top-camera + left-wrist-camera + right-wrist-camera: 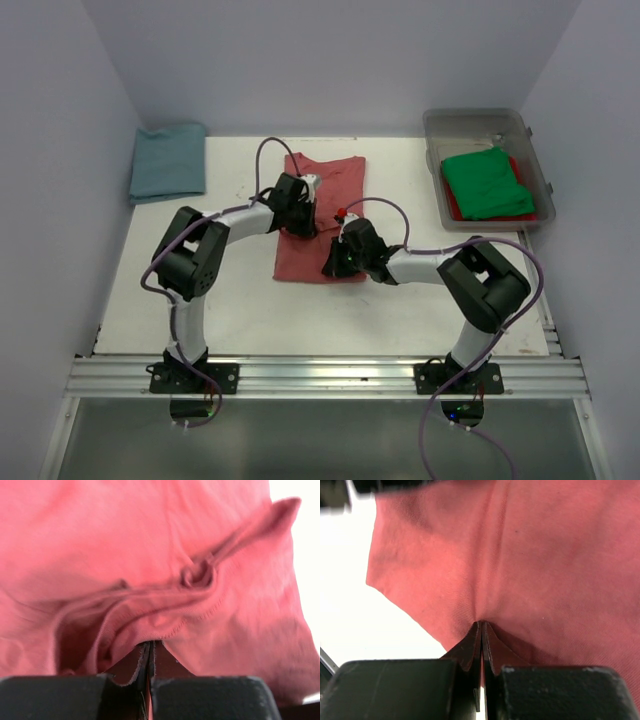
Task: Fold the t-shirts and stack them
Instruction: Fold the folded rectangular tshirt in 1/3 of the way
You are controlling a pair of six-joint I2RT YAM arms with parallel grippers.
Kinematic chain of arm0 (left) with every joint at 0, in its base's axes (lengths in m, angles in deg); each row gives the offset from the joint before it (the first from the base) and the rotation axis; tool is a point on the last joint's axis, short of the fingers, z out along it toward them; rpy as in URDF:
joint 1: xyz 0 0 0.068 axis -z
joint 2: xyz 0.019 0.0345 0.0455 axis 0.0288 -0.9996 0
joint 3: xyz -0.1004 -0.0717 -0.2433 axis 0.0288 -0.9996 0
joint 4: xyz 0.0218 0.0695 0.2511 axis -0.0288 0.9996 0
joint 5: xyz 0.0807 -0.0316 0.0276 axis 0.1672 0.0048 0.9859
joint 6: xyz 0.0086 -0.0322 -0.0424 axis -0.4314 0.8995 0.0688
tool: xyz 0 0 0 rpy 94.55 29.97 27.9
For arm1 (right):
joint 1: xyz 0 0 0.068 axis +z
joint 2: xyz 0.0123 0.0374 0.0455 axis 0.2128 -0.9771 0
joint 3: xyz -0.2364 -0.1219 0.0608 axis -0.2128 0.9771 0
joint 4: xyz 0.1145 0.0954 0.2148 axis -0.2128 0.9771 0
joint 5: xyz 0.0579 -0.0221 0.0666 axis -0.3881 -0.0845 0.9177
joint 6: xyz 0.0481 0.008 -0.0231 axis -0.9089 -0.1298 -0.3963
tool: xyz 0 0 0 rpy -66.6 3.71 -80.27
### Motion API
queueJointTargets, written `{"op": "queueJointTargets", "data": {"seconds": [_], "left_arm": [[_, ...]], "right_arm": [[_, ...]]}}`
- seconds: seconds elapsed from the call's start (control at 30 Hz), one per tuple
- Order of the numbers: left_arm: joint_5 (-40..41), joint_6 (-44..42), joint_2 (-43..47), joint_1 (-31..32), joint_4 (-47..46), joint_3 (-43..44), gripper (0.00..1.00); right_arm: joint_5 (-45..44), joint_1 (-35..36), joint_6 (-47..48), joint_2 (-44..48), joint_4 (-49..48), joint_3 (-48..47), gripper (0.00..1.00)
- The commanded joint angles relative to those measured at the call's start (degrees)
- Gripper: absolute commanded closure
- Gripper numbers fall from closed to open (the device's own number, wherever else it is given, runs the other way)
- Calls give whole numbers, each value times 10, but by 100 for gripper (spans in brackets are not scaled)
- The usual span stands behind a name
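A salmon-red t-shirt [322,200] lies partly folded in the middle of the table. My left gripper [297,207] sits over its left side, shut, with a ribbed hem fold [165,625] pinched between the fingertips. My right gripper [337,262] is at the shirt's near right edge, shut on a pinch of the same cloth [520,570]. A teal-blue t-shirt [168,160] lies folded at the far left. A bright green t-shirt [487,182] rests in the bin on top of a red one [452,206].
The clear plastic bin [480,120] stands at the far right of the table. White walls close in the back and both sides. An aluminium rail [320,375] runs along the near edge by the arm bases.
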Motion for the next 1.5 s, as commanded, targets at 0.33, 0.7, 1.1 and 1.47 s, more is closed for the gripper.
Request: {"op": "queueJointTargets", "data": {"seconds": [0.33,0.7,1.1,1.47], "left_arm": [[77,-50,-84,-62,-15,128,100],[54,-60,-111,-79,-16,244,100],[-74,37,206,-56,-188,-83,100],[-147,112,189,10,-347,-299,100]], "right_arm": [[-7,5,20,-49,119,32,100],[-10,5,22,-51,121,35,100],[-13,5,21,-55,121,14,100],[-16,5,19,-37,123,2,100]]}}
